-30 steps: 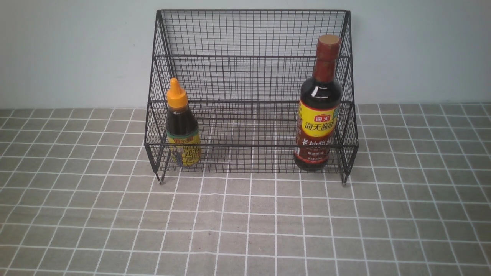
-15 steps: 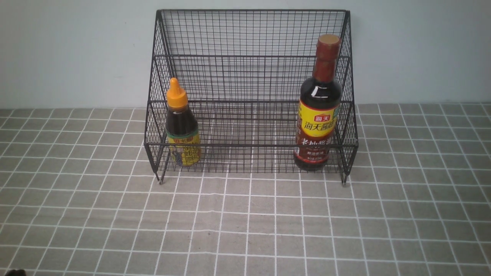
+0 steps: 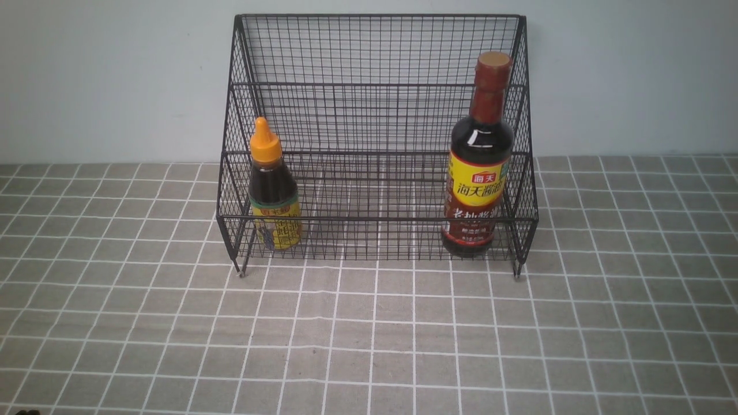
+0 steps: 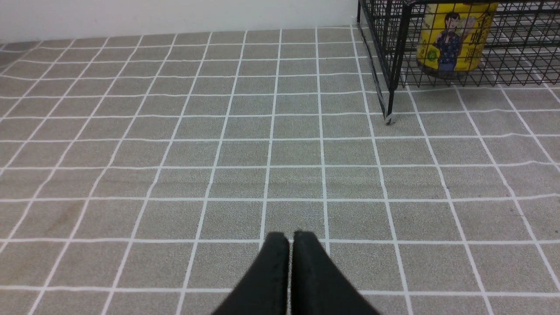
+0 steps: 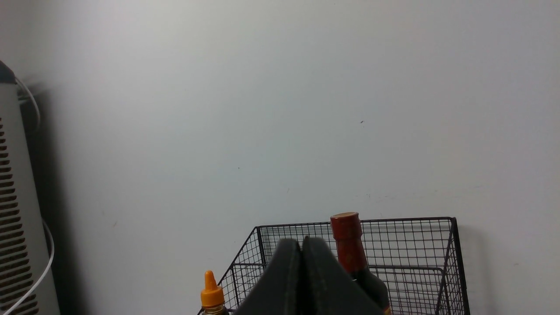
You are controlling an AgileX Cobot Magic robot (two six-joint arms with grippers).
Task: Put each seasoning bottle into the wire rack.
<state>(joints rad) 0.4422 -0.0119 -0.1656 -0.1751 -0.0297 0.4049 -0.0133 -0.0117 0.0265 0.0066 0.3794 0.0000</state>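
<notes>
Standing upright on the lowest shelf of the wire rack (image 3: 377,115), the 2 seasoning bottles are seen well apart: the short squat bottle (image 3: 273,190) with the orange nozzle at the rack's left end, the tall bottle (image 3: 479,167) with the brown-red cap at its right end, both behind the low front rail. Almost nothing has been altered over the last second; the bottles and rack are found exactly where they were, and only a dark sliver at the lower left corner of the front view has crept in, too small to be identified. The left claw (image 4: 290,238) is shown pressed closed and empty, held low over the checked cloth of the desk (image 3: 369,334), well clear of the rack's front foot. The right claw (image 5: 302,243) is likewise closed on nothing, raised and pointed toward the wall above the rack. From this stillness the task is judged complete, with both arms drawn back and no further placement required.
</notes>
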